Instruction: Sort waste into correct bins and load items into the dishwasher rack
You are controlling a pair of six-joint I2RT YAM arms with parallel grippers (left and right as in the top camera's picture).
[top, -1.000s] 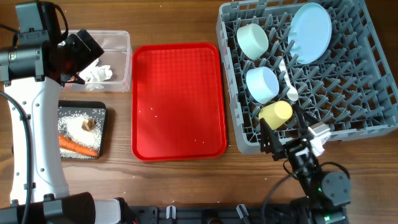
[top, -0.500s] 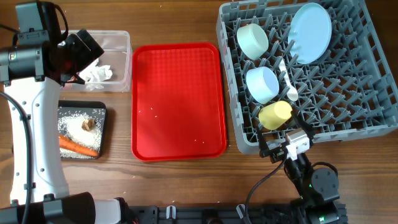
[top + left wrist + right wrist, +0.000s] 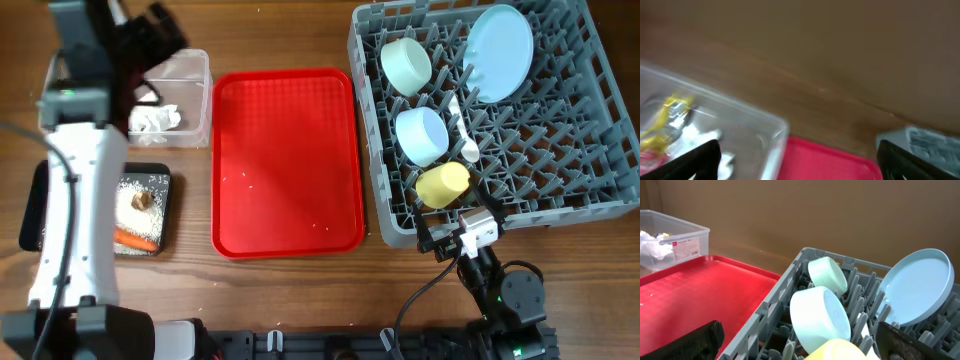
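Note:
The grey dishwasher rack (image 3: 560, 150) holds the light blue plate (image 3: 500, 52), mint bowl (image 3: 406, 64), light blue bowl (image 3: 421, 135), yellow cup (image 3: 443, 184) and white spoon (image 3: 463, 130). The clear tub (image 3: 185, 70) holds a crumpled napkin (image 3: 155, 120) and yellow wrapper (image 3: 670, 112). The black tray (image 3: 160, 178) holds rice, a brown scrap (image 3: 143, 199) and a carrot (image 3: 135, 240). My left gripper (image 3: 150, 30) hovers open and empty over the tub's far edge. My right gripper (image 3: 437, 238) is open and empty at the rack's front edge, facing the cup (image 3: 837, 350).
The flat red serving tray (image 3: 287, 160) lies between the bins and the rack, with a few rice grains on it. My left arm (image 3: 75, 200) covers the black tray's left part. The right wrist view shows the rack wall (image 3: 770, 310) close below.
My left arm has swung so its gripper sits further back over the tub, blurring the wrist view. My right gripper moved down at the rack's front, then stayed still.

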